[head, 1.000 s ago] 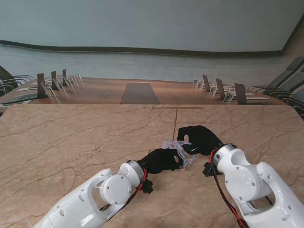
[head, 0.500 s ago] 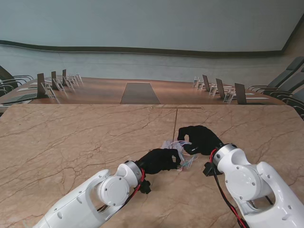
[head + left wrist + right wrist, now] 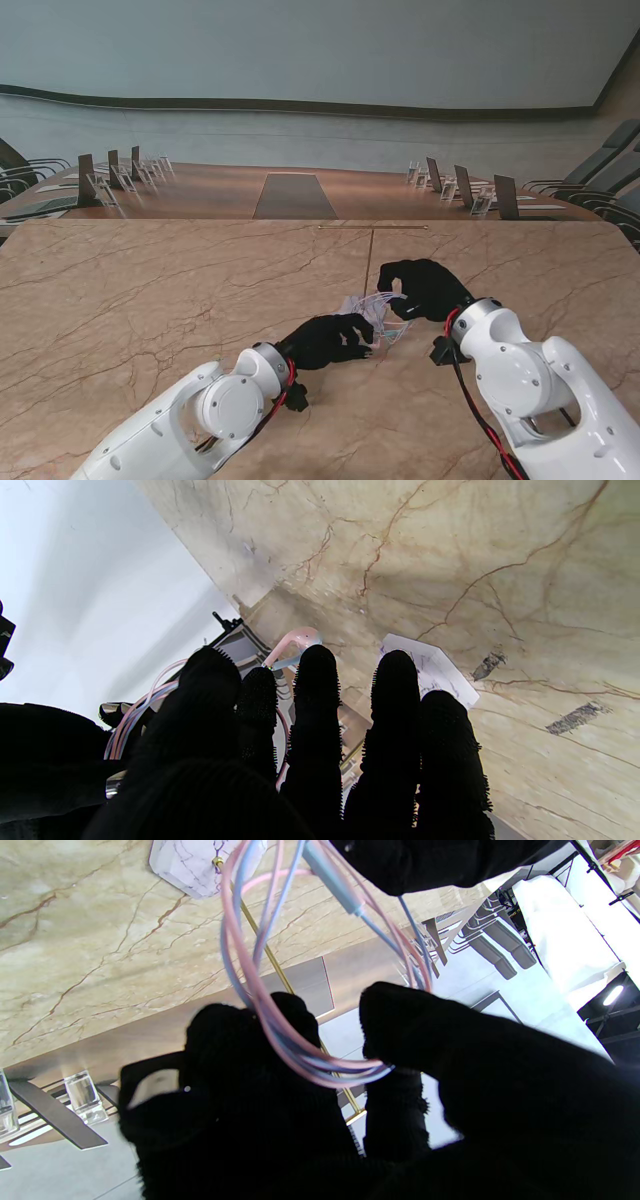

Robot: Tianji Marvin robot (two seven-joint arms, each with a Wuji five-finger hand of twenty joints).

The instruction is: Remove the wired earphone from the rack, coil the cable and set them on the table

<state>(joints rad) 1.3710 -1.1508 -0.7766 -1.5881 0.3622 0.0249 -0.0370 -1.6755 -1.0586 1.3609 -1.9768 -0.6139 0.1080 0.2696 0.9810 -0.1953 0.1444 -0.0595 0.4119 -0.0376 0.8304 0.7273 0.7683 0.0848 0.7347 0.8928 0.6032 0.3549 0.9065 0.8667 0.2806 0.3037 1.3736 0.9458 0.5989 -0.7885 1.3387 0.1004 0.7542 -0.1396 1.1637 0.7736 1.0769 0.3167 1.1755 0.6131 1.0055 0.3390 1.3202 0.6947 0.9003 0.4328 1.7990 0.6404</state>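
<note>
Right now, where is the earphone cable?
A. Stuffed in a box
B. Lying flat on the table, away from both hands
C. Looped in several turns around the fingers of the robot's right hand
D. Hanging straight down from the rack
C: the right wrist view shows the pink and blue cable wound in loops over the right hand.

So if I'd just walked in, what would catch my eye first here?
Probably the two black-gloved hands meeting over the middle of the marble table: the right hand has loops of pink and blue cable wound over its fingers, and the left hand reaches in beside it. Just beyond them stands a thin gold rack on a small white marble base.
</note>
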